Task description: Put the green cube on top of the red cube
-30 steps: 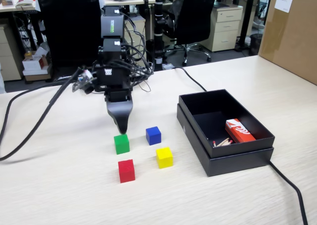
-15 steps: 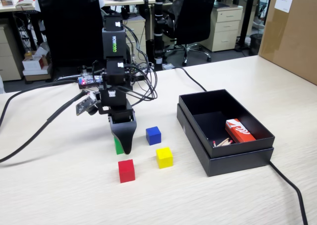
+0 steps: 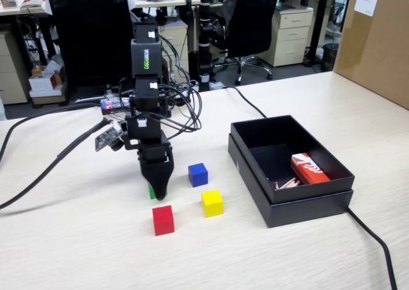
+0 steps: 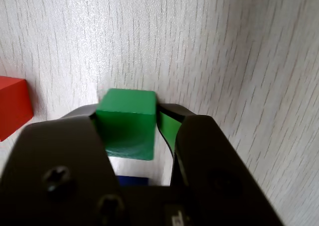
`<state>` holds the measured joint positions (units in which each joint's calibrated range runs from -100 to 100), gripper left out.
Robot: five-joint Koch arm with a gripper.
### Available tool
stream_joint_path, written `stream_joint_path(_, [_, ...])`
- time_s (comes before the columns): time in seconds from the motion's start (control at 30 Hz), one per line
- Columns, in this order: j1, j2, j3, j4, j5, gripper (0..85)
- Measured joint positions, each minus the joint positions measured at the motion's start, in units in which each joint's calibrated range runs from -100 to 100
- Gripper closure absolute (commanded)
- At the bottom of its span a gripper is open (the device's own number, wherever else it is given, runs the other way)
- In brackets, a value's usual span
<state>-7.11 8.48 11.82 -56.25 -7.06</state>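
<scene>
Where the black Koch arm pointed straight down at the pale wood-grain table (image 3: 77,239), its black gripper (image 3: 158,192) sat low over the small matte bright-green cube (image 3: 151,191), w/ only a sliver of green showing at the left of the tip in the fixed view. In the wrist view the gripper (image 4: 126,117) had both jaws pressed against the green cube (image 4: 126,119), one on each side, so jaws were narrow and clamped on it; a green strip lined the inside of the right jaw. Whether the cube was off the table or resting on it couldn't be told. The small matte red cube (image 3: 163,220) stood on the table just in front of the gripper in the fixed view, apart from it, and showed at the left edge of the wrist view (image 4: 12,106). A small blue cube (image 3: 197,174) sat to the right of the gripper, and a small yellow cube (image 3: 212,202) was nearer the camera, right of the red one. Further right stood an open black cardboard box (image 3: 307,204), holding a red-and-white packet (image 3: 309,168) and a few matchsticks (image 3: 287,183). A black cable (image 3: 377,245) ran across the table at lower right.
</scene>
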Motion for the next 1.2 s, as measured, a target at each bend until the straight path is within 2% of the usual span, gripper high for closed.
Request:
stream_joint_path(0.13, [-0.1, 0.0, 0.0, -0.08, -0.1, 71.4])
stream_joint_path(0.2, [-0.05, 0.0, 0.0, -0.23, -0.24, 83.8])
stream_joint_path(0.23, [-0.1, 0.0, 0.0, -0.23, -0.24, 84.6])
stream_joint_path(0.53, [-0.2, -1.42, -0.09, -0.23, 0.1, 84.6])
stream_joint_path(0.77, [0.59, -6.08, 15.34, -2.48, 3.08, 84.6])
stream_joint_path(1.0, [0.93, 8.8, 33.23, -2.48, 3.66, 84.6])
stream_joint_path(1.2, [1.17, 14.24, 33.14, -2.4, 4.05, 84.6])
